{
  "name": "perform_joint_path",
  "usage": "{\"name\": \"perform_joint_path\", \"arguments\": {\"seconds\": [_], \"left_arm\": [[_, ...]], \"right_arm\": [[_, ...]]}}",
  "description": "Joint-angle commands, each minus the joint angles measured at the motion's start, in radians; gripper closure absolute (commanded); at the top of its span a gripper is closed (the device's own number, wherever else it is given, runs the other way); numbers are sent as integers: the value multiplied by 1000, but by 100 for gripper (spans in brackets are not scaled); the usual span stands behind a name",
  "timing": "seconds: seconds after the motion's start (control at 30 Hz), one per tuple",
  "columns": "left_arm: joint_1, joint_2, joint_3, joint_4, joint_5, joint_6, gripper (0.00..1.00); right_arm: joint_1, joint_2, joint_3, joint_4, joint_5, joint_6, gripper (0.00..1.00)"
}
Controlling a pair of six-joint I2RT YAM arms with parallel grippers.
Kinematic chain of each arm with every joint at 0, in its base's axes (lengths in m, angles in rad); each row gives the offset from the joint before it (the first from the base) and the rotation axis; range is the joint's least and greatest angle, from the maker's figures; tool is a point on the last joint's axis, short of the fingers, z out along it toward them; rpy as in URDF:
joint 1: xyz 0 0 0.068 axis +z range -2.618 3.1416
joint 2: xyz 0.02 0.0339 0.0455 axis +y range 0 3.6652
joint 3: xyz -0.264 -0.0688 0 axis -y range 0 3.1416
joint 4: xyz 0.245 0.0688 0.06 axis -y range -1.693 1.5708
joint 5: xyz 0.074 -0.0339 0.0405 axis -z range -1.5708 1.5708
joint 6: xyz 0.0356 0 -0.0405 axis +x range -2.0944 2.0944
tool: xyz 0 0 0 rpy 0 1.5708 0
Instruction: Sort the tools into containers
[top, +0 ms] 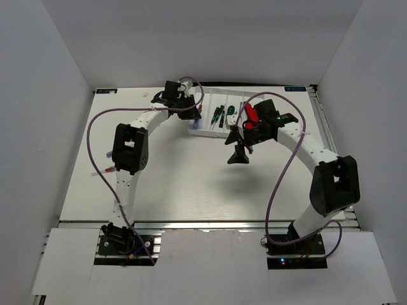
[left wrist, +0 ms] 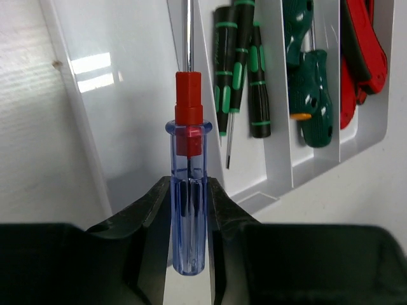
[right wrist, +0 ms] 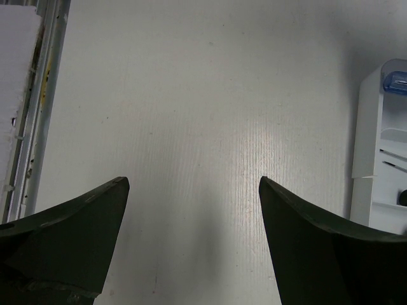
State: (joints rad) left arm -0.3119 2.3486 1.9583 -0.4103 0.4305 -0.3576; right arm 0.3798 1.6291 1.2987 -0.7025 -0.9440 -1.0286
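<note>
My left gripper [top: 191,109] [left wrist: 189,190] is shut on a small screwdriver with a clear blue handle and a red collar [left wrist: 189,216]. It holds the screwdriver over the leftmost compartment of the white tray [left wrist: 133,108] [top: 202,130], shaft pointing along it. The second compartment holds slim green-and-black screwdrivers [left wrist: 238,70] [top: 218,116], the third holds stubby green ones [left wrist: 313,89], and the rightmost holds red-and-black utility knives [left wrist: 362,57] [top: 251,114]. My right gripper [top: 236,146] [right wrist: 194,184] is open and empty, above bare table just in front of the tray.
A thin reddish tool [top: 103,171] lies on the table at the left, beside my left arm's elbow. The tray's near end [right wrist: 372,159] shows at the right of the right wrist view. White walls enclose the table on three sides.
</note>
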Motion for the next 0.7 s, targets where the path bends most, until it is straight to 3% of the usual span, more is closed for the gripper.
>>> {"name": "perform_joint_path", "arguments": {"seconds": [0.0, 0.07, 0.27, 0.53, 0.67], "left_arm": [[-4, -20, 77, -5, -62, -6, 75], [-6, -14, 82, -8, -87, -7, 65], [-7, -9, 82, -16, -99, -6, 53], [-7, -26, 91, -19, -96, -6, 51], [-3, -106, 48, -24, -119, 12, 50]], "right_arm": [[-4, -34, -3, 15, -7, 7, 11], [-4, -31, -1, 15, -7, 9, 11], [-4, -14, 11, 14, -13, 21, 11], [-4, -6, 24, 6, -12, 25, 11], [-4, -6, 25, 0, -4, 10, 11]]}}
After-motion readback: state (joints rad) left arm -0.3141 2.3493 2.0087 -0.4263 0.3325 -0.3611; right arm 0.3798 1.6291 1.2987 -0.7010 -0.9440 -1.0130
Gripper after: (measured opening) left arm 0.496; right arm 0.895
